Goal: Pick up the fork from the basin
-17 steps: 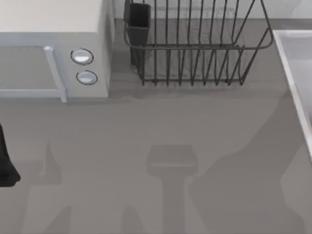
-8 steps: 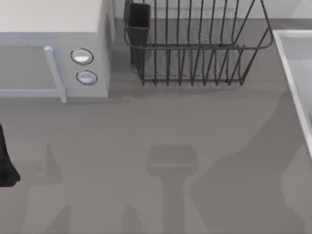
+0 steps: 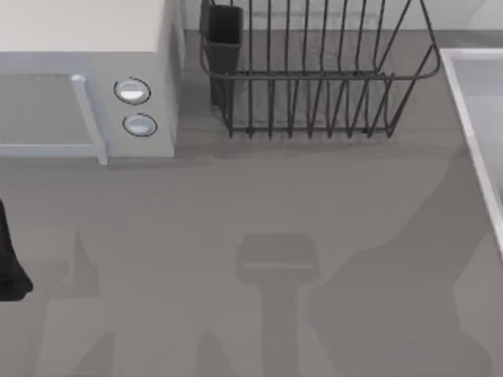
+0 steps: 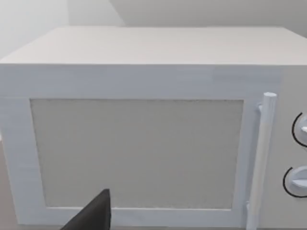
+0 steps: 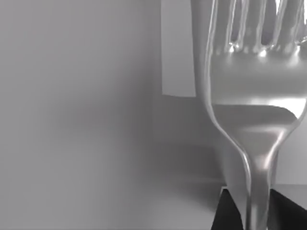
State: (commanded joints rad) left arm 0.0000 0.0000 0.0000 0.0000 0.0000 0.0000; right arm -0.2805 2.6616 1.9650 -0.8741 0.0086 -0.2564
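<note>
Left arm: parked at the left edge of the table point(image 3: 259, 196), a dark part of it showing at the near left; whether its end effector point(image 4: 93, 218) is apart or together cannot be told, as just one dark finger tip shows in the left wrist view.
Microwave point(image 3: 86, 78): white, at the far left of the table, door shut, with a pale vertical handle point(image 3: 88, 118) and two round knobs point(image 3: 132, 91) on its right side; the left wrist view faces its door straight on.
Dish rack point(image 3: 314, 78): dark wire, far centre, just right of the microwave, standing on the table; nothing lies between its bars, and a dark cup-shaped holder point(image 3: 224, 35) hangs at its left end.
Basin point(image 3: 464, 102): pale grey-white, at the right edge of the table, its lighter raised rim running from far to near; its inside is mostly out of frame.
Fork point(image 5: 254, 105): shiny silver, seen close in the right wrist view, tines pointing away from the camera, its neck narrowing down between two dark fingers point(image 5: 225, 213).
Right end effector point(image 5: 254, 215): clamped on the fork's handle, one dark finger on either side of it.
</note>
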